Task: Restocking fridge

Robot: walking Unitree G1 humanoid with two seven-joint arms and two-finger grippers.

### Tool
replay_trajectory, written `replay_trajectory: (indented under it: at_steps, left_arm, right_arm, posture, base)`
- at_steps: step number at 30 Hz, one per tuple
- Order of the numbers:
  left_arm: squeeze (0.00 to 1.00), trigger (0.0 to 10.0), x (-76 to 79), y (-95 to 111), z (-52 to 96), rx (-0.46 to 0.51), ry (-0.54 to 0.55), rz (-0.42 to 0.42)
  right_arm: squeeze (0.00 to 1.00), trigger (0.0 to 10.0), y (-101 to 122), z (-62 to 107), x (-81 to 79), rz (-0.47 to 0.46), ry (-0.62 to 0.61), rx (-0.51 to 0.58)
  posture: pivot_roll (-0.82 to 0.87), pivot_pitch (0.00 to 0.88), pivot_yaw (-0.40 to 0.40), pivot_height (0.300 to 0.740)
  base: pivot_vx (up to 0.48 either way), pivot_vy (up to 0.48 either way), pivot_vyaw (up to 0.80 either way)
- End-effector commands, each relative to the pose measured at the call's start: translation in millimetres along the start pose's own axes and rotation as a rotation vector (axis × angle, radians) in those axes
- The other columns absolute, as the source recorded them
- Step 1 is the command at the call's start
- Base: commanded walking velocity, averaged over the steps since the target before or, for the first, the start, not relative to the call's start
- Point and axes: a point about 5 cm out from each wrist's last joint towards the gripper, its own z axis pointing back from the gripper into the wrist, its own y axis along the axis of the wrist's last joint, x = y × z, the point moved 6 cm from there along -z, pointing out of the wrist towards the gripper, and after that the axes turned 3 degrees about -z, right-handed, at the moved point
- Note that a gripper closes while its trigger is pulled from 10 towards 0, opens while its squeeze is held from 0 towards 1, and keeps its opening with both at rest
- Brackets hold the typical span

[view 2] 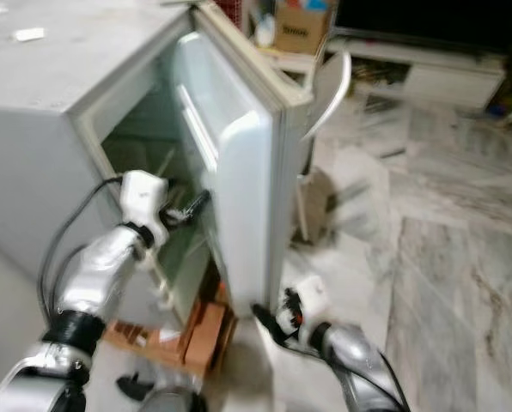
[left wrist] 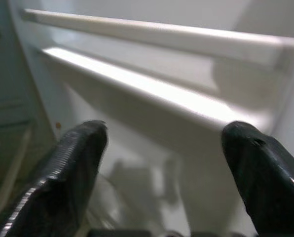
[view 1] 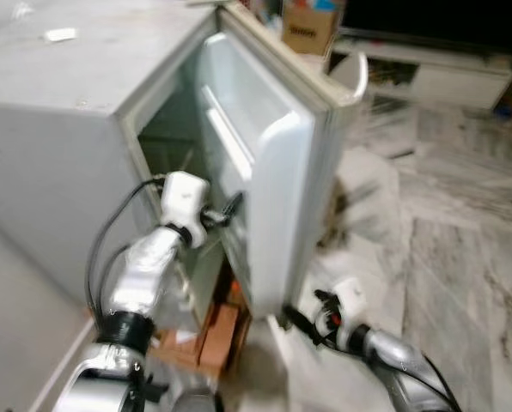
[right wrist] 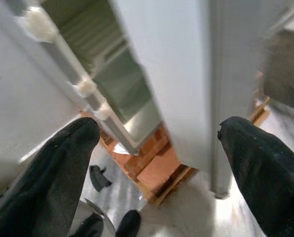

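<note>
Fridge (view 1: 58, 146) stands low on the floor, grey-white, its door (view 1: 277, 197) swung roughly half open toward the robot. Door liner carries moulded white shelves (left wrist: 152, 94); cabinet interior is dim, contents not legible. Orange-brown bricks (view 1: 217, 339) sit under the fridge base by the opening-side corner.

Left gripper (view 1: 232, 206) is raised inside the opening, fingers pointing at the door's inner liner, just short of the shelf rail. Its wrist view has both black fingers (left wrist: 75, 163) spread wide, nothing between them.

Right gripper (view 1: 299, 322) is low, near the door's bottom outer corner, close to the floor. Fingers (right wrist: 53, 182) also spread wide, empty, with the door's lower edge framed between them.

Handling judgement: door is rigid, light to swing on its hinge, smooth plastic and painted metal, so likely slippery to pinch. Best purchase looks to be the free vertical edge or the shelf rail, pushed rather than clamped. Liner shelves seem thin; heavy levering could crack them.

No stock item in either gripper.
</note>
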Motion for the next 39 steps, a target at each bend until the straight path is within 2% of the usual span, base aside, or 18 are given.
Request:
replay_trajectory:
  at_steps: [1, 6, 13, 18, 30, 39]
  left_arm:
    - [0.00, 10.0, 18.1, 11.7, -12.0, 0.031, -0.062, -0.022]
    - [0.00, 10.0, 28.8, 11.5, -11.8, 0.037, -0.096, 0.005]
    - [0.00, 10.0, 25.0, 0.6, -3.7, 0.016, -0.066, 0.021]
    - [0.00, 10.0, 22.4, -3.0, -0.6, 0.006, -0.050, -0.006]
    - [0.00, 10.0, 24.5, -7.0, -0.1, -0.008, -0.053, -0.013]
    - [0.00, 10.0, 19.8, -11.8, 1.1, -0.036, -0.042, -0.047]
  right_arm:
    - [0.00, 10.0, -7.0, 6.3, 11.9, -0.007, -0.030, -0.020]
    - [0.00, 10.0, -3.7, 4.6, 8.8, -0.005, -0.019, -0.009]
    - [0.00, 10.0, -18.0, 0.9, 14.0, -0.022, -0.025, -0.034]
    - [0.00, 10.0, -27.2, 0.6, 18.0, -0.033, -0.032, -0.053]
    - [0.00, 10.0, -48.4, 1.3, 27.3, -0.054, -0.058, -0.106]
    - [0.00, 10.0, -63.1, 3.2, 30.4, -0.069, -0.087, -0.151]
  posture:
    - [-0.01, 0.000, 0.021, 0.740]
    - [-0.01, 0.000, 0.021, 0.740]
    - [-0.01, 0.000, 0.019, 0.740]
    - [-0.01, 0.000, 0.017, 0.740]
    - [-0.01, 0.000, 0.014, 0.740]
    - [-0.01, 0.000, 0.017, 0.740]
  base:
    - [0.454, 0.000, 0.00]
    - [0.362, 0.000, 0.00]
    - [0.000, 0.000, 0.00]
    - [0.000, 0.000, 0.00]
    - [0.000, -0.399, 0.00]
    - [0.388, -0.199, 0.00]
